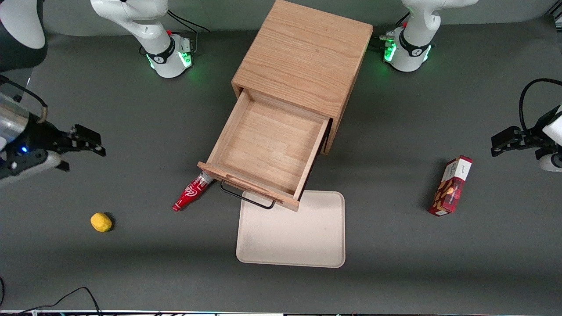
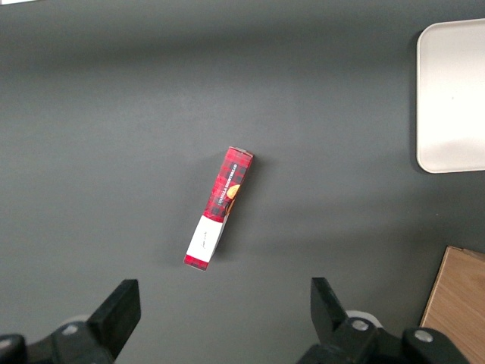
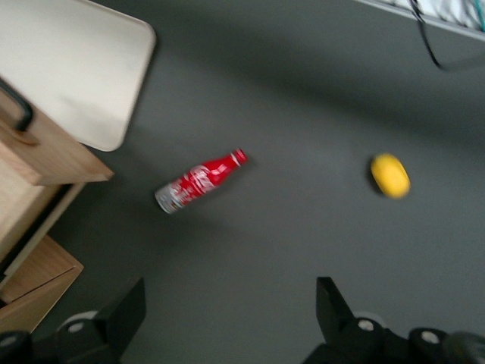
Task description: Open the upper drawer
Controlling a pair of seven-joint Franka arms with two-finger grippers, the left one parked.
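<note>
The oak box cabinet (image 1: 303, 57) stands mid-table. Its upper drawer (image 1: 263, 149) is pulled far out toward the front camera, showing an empty wooden inside. Its long black wire handle (image 1: 246, 197) hangs over the tray's edge. The drawer's front corner also shows in the right wrist view (image 3: 45, 148). The lower drawer is hidden under it. My right gripper (image 1: 90, 140) is open and empty, well away from the cabinet toward the working arm's end of the table, above bare table. In the right wrist view the gripper (image 3: 231, 311) has its fingers wide apart with nothing between them.
A cream tray (image 1: 292, 230) lies in front of the drawer. A red bottle (image 1: 191, 193) lies beside the drawer front. A yellow lemon-like object (image 1: 101, 222) sits nearer the front camera. A red snack box (image 1: 451, 185) lies toward the parked arm's end.
</note>
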